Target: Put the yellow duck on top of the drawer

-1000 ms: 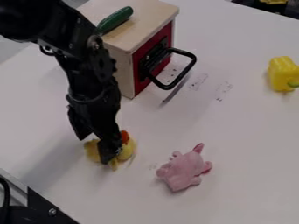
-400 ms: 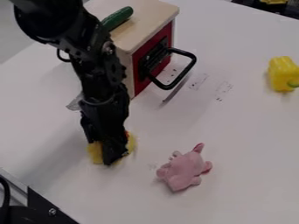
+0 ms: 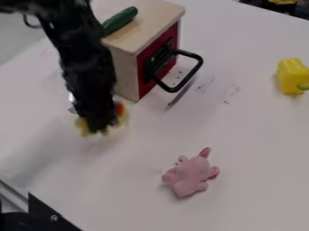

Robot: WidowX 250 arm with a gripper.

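Gripper [image 3: 100, 128] jaws: closed on the duck [image 3: 82, 127], apparently airborne between the lower-left edge of the bench [image 3: 253, 144] and the drawer [image 3: 145, 34]. Raise the duck above the drawer's top edge before traversing; lower it clear of the cucumber [image 3: 119, 20].

So your whole setup's on a pale, smooth counter [image 3: 253, 149], and it takes up most of the view, set at an angle to you. You've got some small dark scuffs [image 3: 231, 93] on the surface over toward the upper right. Past the upper-left edge there's a plain grey area [image 3: 12, 43], can't tell if that's your floor or a wall tbh. Top right corner, beyond the counter's edge, you've got something dark [image 3: 292, 10] with a bit of yellow stuff [image 3: 282, 2] on it, too cut off to name. Down at your lower left there's a greyish metal strip [image 3: 13, 194] and a black corner plate [image 3: 45, 211] with a bolt [image 3: 54, 218]. Your lighting looks pretty soft, with blurry-edged shadows on the counter.
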